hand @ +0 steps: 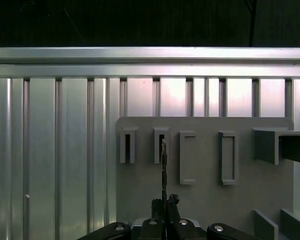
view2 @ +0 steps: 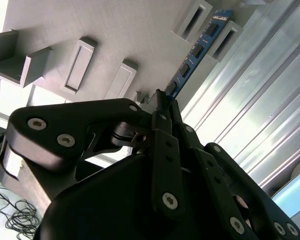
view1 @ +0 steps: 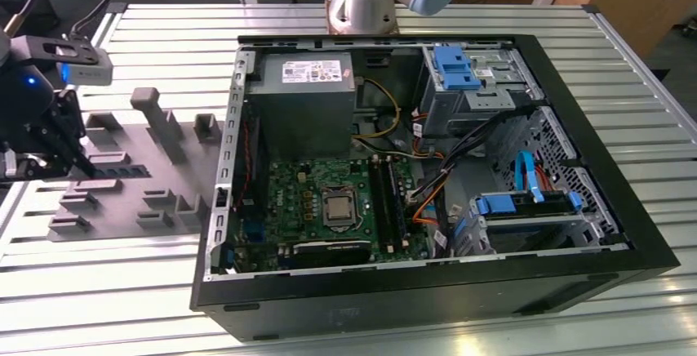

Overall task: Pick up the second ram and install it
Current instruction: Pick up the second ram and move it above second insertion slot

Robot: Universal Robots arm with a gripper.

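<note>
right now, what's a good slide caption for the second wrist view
Gripper closed on one end of the second ram, by the grey slotted fixture.

A ribbed metal table [view1: 163, 21] carries a grey fixture [view1: 163, 178] and an open computer case [view1: 436, 295].

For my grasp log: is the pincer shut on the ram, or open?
Shut: in the second wrist view the pincer pinches one end of the second ram.
</note>
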